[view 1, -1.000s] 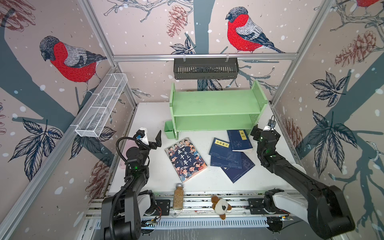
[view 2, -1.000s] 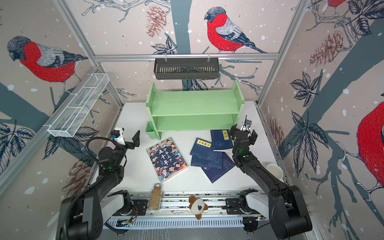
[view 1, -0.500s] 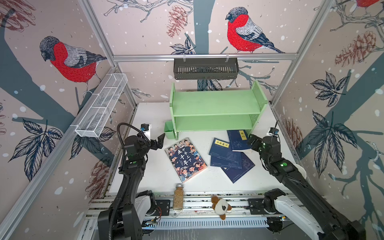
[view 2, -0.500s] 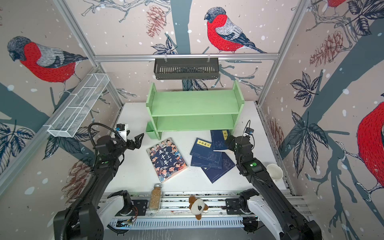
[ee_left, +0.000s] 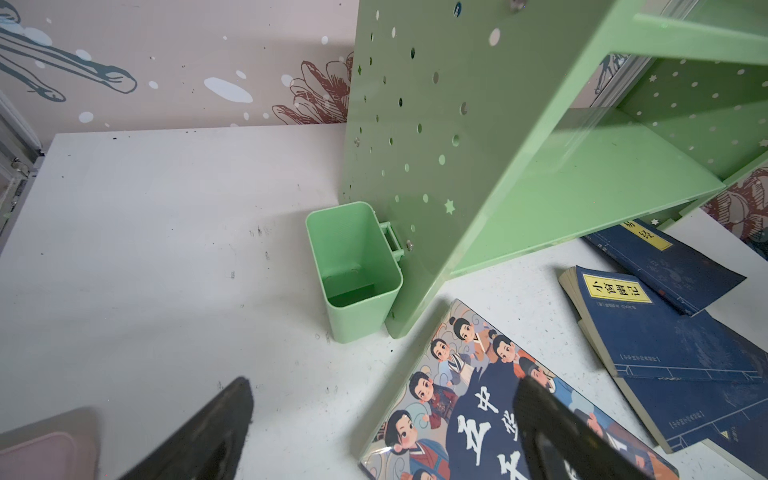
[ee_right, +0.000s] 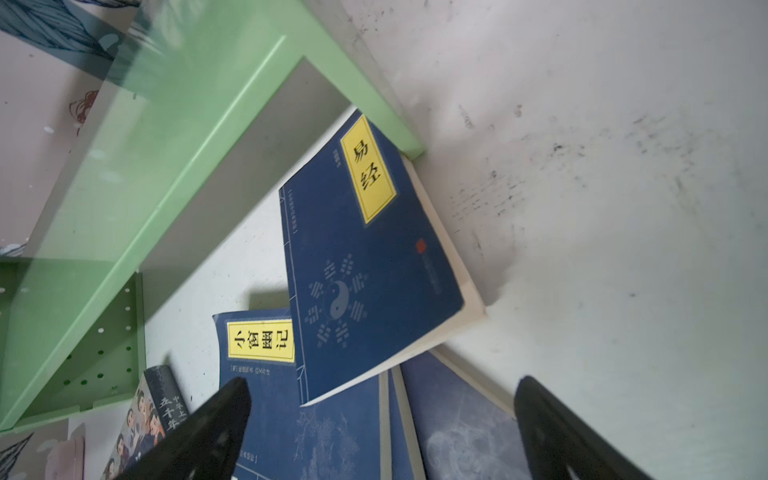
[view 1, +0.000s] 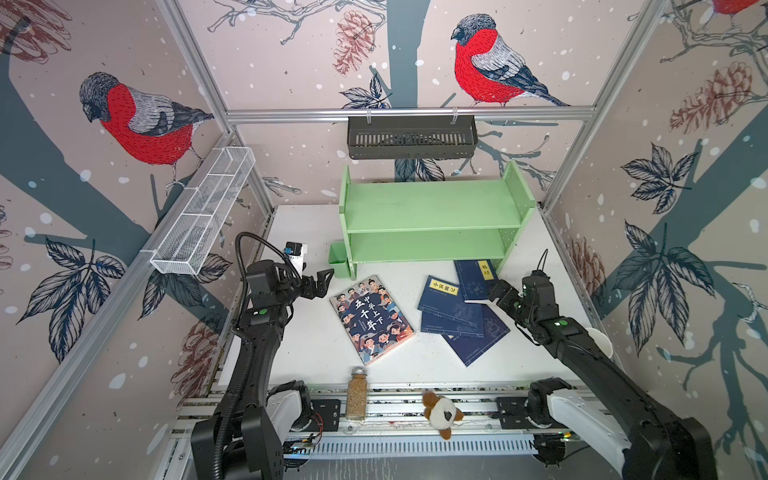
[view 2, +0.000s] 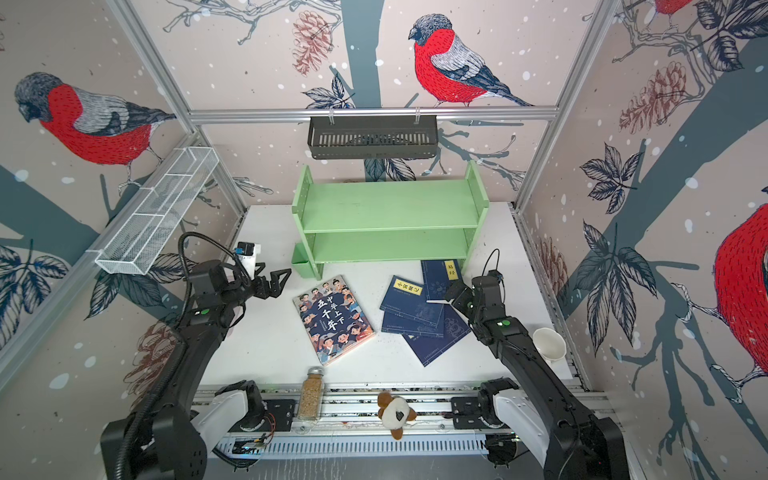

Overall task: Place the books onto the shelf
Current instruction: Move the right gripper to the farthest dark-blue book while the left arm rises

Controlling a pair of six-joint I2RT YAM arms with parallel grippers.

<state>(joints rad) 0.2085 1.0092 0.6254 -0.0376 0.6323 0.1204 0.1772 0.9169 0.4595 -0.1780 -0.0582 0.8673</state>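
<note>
Jar (view 1: 356,392) & plush toy (view 1: 441,411) on front rail (view 1: 399,405). Cartoon book (view 1: 371,318) flat on table (view 1: 299,232); navy books (view 1: 455,316) overlap beside it, btm two mostly covered, labels hidden. Left gripper (view 1: 320,281) & right gripper (view 1: 496,291) both spread wide, holding nothing; right one's tips mask top navy book's edge. Shelf (view 1: 428,208) behind, farthest book's corner by its foot.

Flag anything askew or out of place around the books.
The navy books lie in a crooked, overlapping pile on the table; the topmost one pokes under the shelf. The cartoon book lies skewed alone.
</note>
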